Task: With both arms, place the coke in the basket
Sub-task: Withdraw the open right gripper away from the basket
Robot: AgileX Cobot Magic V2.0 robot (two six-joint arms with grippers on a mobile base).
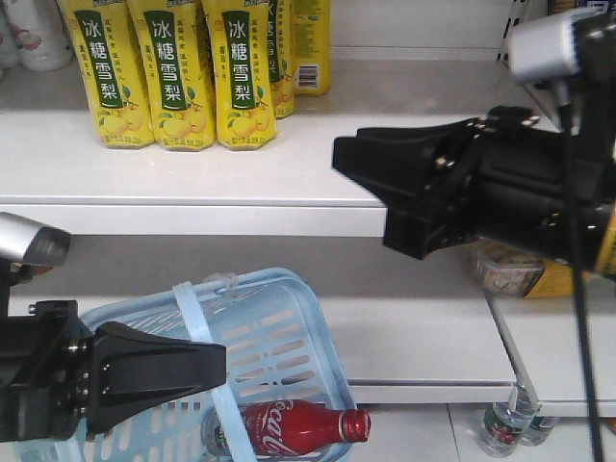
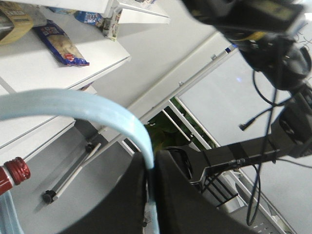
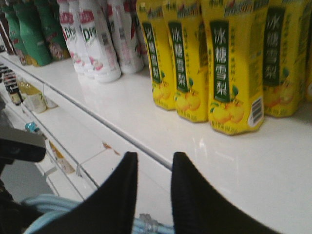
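The pale blue basket (image 1: 279, 327) hangs tilted in front of the lower shelf. The coke (image 1: 294, 428) lies on its side in the basket's low end, red cap pointing right; that cap (image 2: 14, 171) also shows in the left wrist view. My left gripper (image 1: 221, 366) is shut on one of the basket's flat handles (image 2: 92, 105), the strap pinched between its black fingers (image 2: 170, 195). My right gripper (image 1: 345, 159) hovers higher, by the upper shelf's edge, open with nothing between its fingers (image 3: 187, 190). The basket rim (image 3: 48, 207) shows below it.
Yellow pear-drink bottles (image 1: 173, 72) stand on the upper white shelf (image 1: 192, 164), with white and green bottles (image 3: 97, 39) further along. A tub (image 1: 510, 269) sits on the middle shelf behind the right arm. Small bottles (image 1: 505, 428) stand low right. A snack packet (image 2: 61, 46) lies on a shelf.
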